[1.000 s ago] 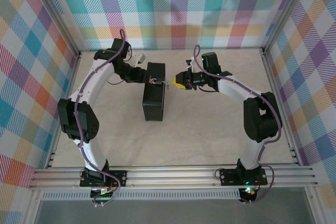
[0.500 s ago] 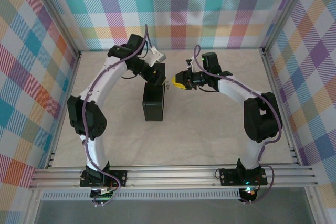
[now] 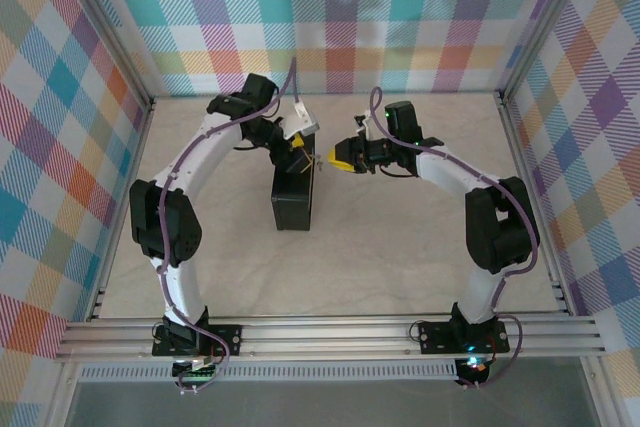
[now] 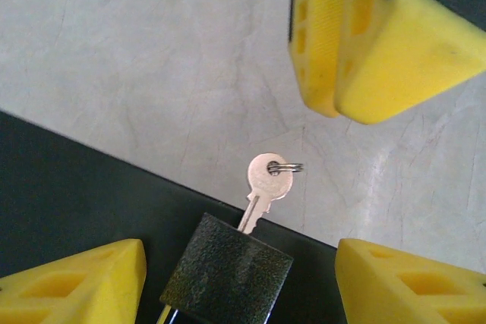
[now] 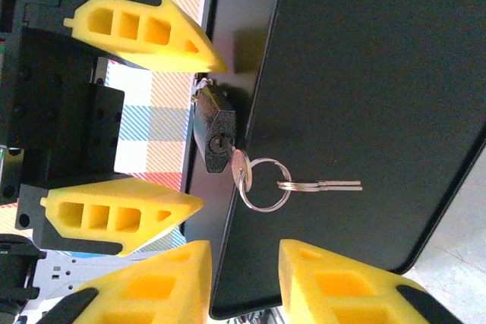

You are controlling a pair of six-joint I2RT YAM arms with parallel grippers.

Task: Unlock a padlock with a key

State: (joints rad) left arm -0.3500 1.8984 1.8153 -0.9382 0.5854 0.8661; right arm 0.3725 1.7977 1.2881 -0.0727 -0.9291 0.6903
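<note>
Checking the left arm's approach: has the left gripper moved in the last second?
Yes. In the top view the left gripper has swung from beside the box's left edge to over its far end, toward the padlock.

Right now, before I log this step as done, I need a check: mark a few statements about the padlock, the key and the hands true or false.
1. The key sits in the padlock. True.
2. The left hand is shut on the padlock. False: its fingers stand apart on either side of it, with gaps showing.
3. The right hand grips the key. False: it is open, apart from the key, and holds nothing.
4. A ring with a second key hangs from the key. True.
</note>
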